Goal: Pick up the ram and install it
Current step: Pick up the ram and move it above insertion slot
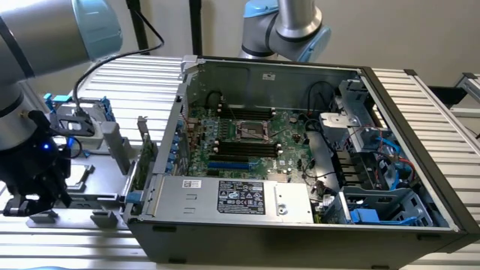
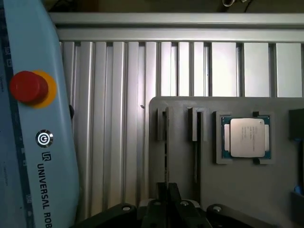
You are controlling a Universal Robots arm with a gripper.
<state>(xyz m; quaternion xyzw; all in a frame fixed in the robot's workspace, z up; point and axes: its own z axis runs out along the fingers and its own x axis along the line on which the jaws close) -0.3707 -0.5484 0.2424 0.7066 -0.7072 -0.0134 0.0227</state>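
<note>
- The gripper [image 2: 166, 190] hangs low over the gray parts holder [image 2: 228, 190], at the exterior view's left of the open computer case [image 1: 248, 76]. Its fingers are drawn narrow, almost touching.
- Straight ahead of the fingertips a thin dark strip runs along one of the holder's slots. I take it for the ram [image 2: 166, 152], held on edge by the fingers at its slot. It is too thin to be sure whether it is still in the slot or already clear of it.
- A second, similar slot lies just beside the first, and the square silver CPU chip [image 2: 246, 137] sits in its own pocket beyond that, untouched.
- The holder rests on the ribbed aluminium counter [image 2: 109, 118], with the arm's control pendant and its red stop button [image 2: 28, 88] alongside.
- Farther off, the case lies open on its side with the motherboard [image 1: 289, 126] exposed. The long black memory slots [image 1: 248, 149] beside the processor socket look dark, and no green stick can be made out standing in them.
- Judged from this, the grasp is done: the closed gripper holds the ram, though I cannot tell whether it has lifted it clear of its slot yet. Carrying it to the case, lining it up over a slot and pressing it home are all left.
</note>
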